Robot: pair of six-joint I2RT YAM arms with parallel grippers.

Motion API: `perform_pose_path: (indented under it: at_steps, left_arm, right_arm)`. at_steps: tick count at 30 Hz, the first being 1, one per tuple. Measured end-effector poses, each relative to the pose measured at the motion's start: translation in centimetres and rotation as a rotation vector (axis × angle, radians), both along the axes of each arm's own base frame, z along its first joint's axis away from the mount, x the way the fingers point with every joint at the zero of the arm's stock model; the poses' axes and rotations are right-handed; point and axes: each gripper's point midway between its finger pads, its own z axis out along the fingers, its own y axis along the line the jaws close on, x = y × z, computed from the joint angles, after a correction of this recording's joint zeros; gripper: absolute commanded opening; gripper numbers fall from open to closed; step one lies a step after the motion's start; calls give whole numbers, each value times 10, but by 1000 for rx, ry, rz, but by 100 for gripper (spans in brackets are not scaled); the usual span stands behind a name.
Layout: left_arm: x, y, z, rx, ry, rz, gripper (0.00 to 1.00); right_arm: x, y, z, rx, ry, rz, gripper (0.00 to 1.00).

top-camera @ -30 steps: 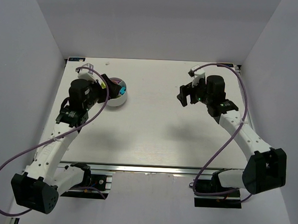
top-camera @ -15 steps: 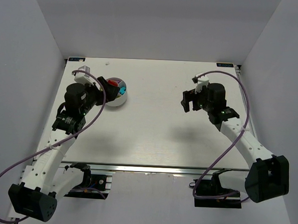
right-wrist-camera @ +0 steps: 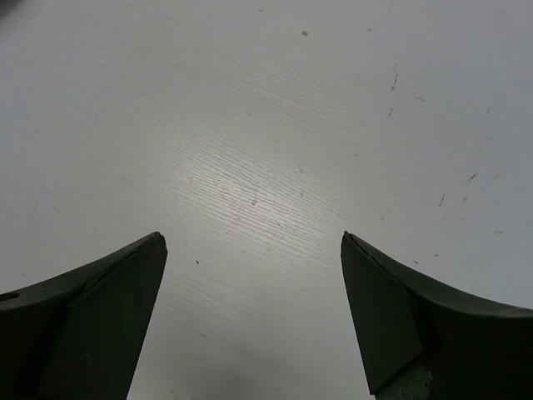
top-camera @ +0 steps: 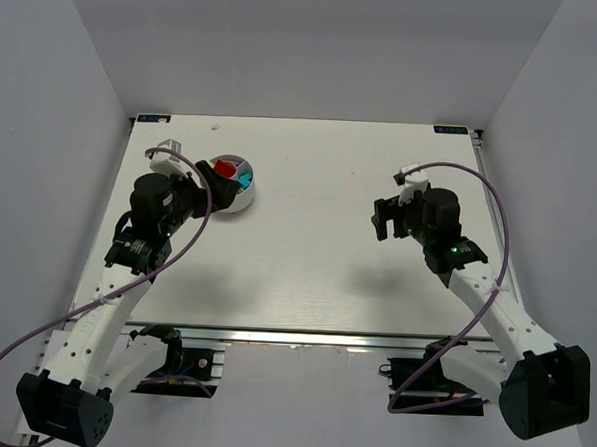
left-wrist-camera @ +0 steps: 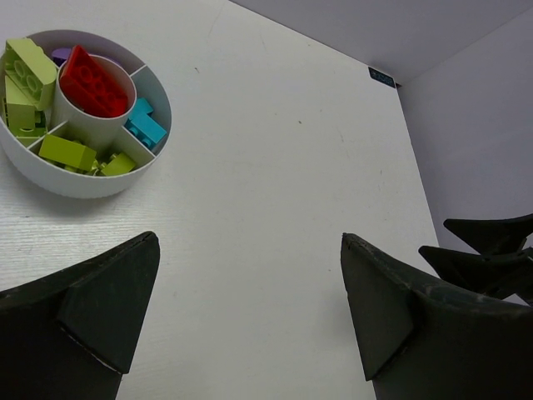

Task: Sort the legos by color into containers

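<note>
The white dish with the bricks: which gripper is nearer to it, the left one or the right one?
Left. The left gripper is close beside the dish, at its left side; the right gripper is far away, over the right part of the table.

Robotics lab, test-cell setup. White bench table [top-camera: 306, 274] boxed in on 3 sides by plain grey walls [top-camera: 44, 120]. L arm [top-camera: 115, 294] & R arm [top-camera: 495, 294] bolted to alu rail [top-camera: 303, 336] at near edge, purple cables [top-camera: 502, 239] looping loose. Small dark tags [top-camera: 450, 129] at table's far corners.
</note>
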Motion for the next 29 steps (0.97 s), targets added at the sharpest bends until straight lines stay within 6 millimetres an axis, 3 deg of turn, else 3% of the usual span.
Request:
perform_pose_path:
  at_steps: [29]
  left_arm:
    - [-6, 5, 5, -7, -54, 20, 98]
  right_arm:
    - [-12, -1, -14, 12, -20, 19, 89]
